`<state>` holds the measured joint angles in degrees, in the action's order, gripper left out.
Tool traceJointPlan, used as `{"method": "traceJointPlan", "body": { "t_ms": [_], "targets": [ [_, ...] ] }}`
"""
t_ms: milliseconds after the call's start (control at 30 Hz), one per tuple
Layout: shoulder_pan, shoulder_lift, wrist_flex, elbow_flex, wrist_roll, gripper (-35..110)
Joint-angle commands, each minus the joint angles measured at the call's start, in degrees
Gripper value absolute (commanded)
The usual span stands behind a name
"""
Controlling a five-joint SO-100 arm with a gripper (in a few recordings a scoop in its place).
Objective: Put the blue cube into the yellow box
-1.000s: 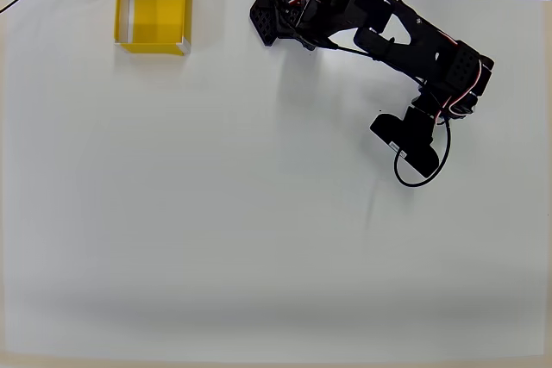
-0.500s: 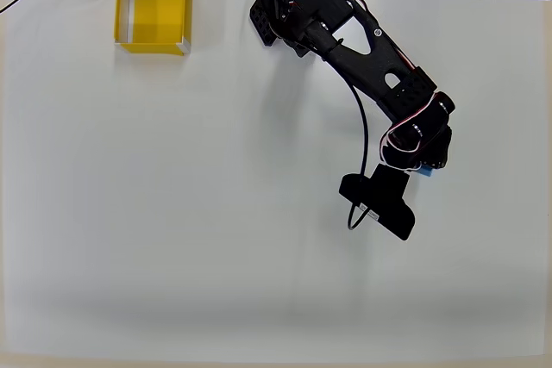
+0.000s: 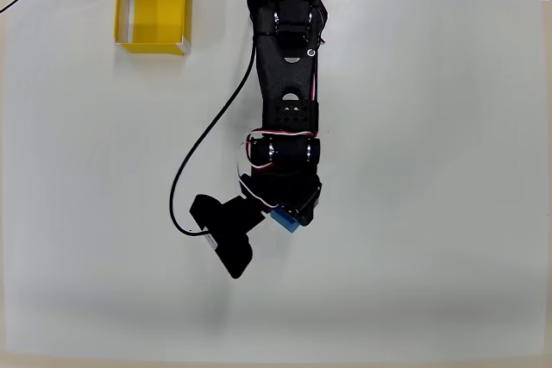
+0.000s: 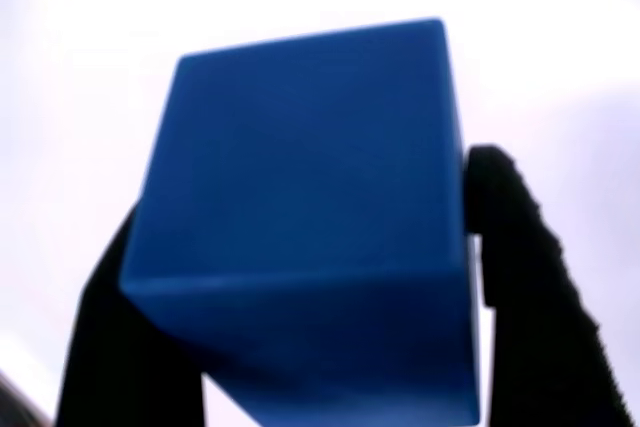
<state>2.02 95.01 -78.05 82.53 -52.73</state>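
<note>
gripper [image 4: 310, 277] clenched on the blue cube [image 4: 310, 217], black fingers [image 4: 520, 277] at both sides | cube [image 3: 287, 220] mid-table | yellow box [image 3: 153, 15] well apart, top-left corner, overhead view

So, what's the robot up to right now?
Gripper shut on cube, carried above the table. Box far off, top left in overhead view. Path clear.

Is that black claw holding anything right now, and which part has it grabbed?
Yes: the small solid bright-blue cube, pinched by two opposite side faces between the black gripper's fingers.
</note>
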Motion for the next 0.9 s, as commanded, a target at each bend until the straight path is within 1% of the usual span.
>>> {"method": "traceJointPlan", "body": {
  "t_ms": [0, 133, 567, 733, 867],
  "targets": [
    [12.0, 9.9, -2.5, -5.9, -4.0, 17],
    [23.5, 13.3, -4.1, -5.1, -5.6, 17],
    [57.8, 29.2, -5.7, 7.8, -14.6, 18],
    [67.1, 33.1, -5.2, 15.4, -18.3, 18],
    [71.9, 35.1, -3.1, 19.9, -19.4, 18]
  ]
}}
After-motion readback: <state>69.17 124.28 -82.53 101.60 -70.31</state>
